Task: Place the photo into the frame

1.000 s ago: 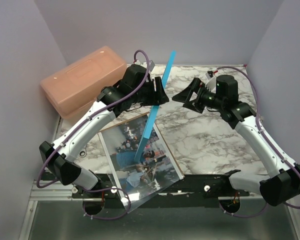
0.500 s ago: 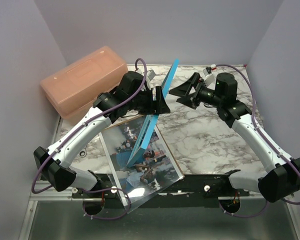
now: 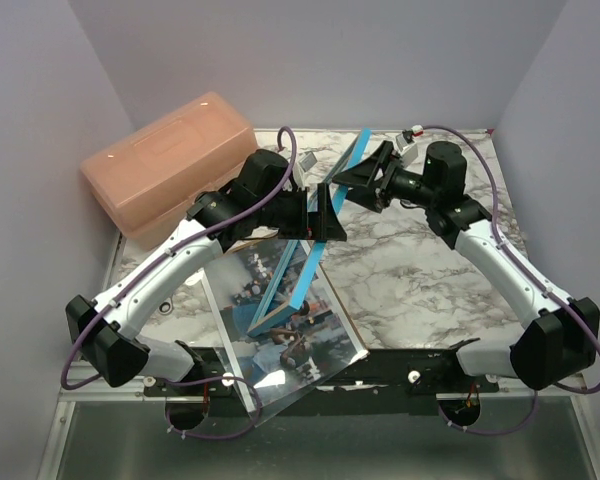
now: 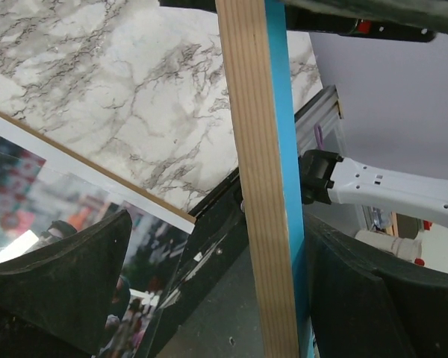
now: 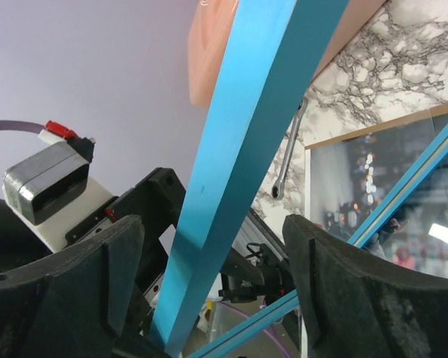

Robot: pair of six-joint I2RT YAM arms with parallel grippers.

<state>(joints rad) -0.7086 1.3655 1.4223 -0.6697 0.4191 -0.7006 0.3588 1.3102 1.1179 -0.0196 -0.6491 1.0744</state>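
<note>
Lab booth, plain lilac walls (image 3: 380,60)

Frame rail caught between spread fingers, nothing gripped.
A thick bright-blue rail of the frame (image 5: 239,127) is seen running diagonally through the right gripper (image 5: 209,246), with a gap left at each black finger. Thinner blue rails are noted lower right, crossed over the photo (image 5: 373,194), which is blurred by glare. A metal wrench (image 5: 287,160) is seen lying on the marble table (image 5: 403,67), below a salmon plastic box (image 5: 204,63).
</note>
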